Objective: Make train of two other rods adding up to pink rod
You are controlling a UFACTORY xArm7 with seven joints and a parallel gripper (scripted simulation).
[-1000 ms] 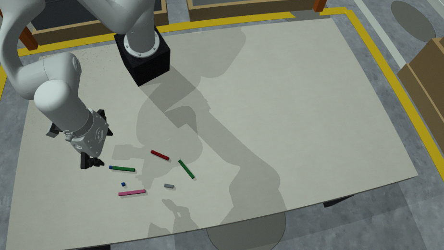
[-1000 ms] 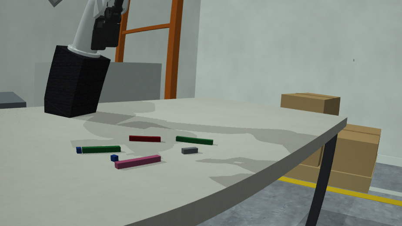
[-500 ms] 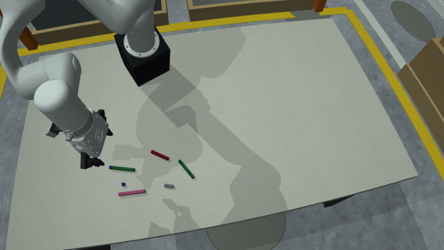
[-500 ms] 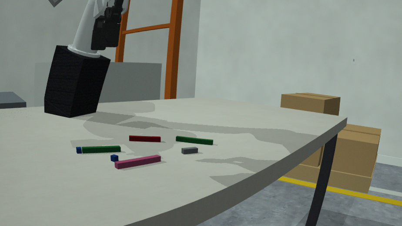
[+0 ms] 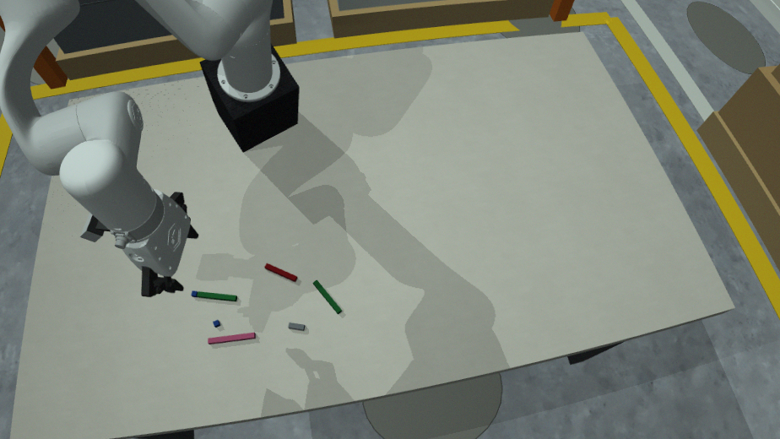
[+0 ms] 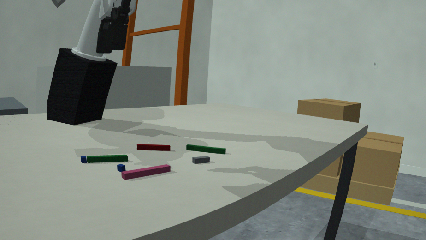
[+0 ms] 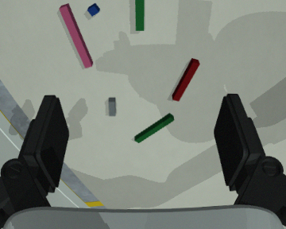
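Observation:
A green rod (image 5: pixel 217 295) (image 6: pixel 107 158) (image 7: pixel 140 16) lies flat with a blue rod (image 5: pixel 194 294) (image 6: pixel 83 159) in line at its left end, at most a hairline gap between them. The other blue rod (image 5: pixel 216 322) (image 6: pixel 121 167) (image 7: pixel 94 9) lies apart, near the pink rod (image 5: pixel 231 338) (image 6: pixel 145 171) (image 7: pixel 75 36). My gripper (image 5: pixel 186 260) (image 7: pixel 141 113) is open and empty, high above the table. In the wrist view, the blue rod at the green rod's end is out of frame.
A red rod (image 5: pixel 281 272) (image 6: pixel 153 147) (image 7: pixel 186 79), a second green rod (image 5: pixel 327 296) (image 6: pixel 206 149) (image 7: pixel 154 128) and a grey rod (image 5: pixel 296 327) (image 6: pixel 201 159) (image 7: pixel 112 107) lie separately to the right. The black arm base (image 5: pixel 267 117) (image 6: pixel 78 89) stands at the table's back.

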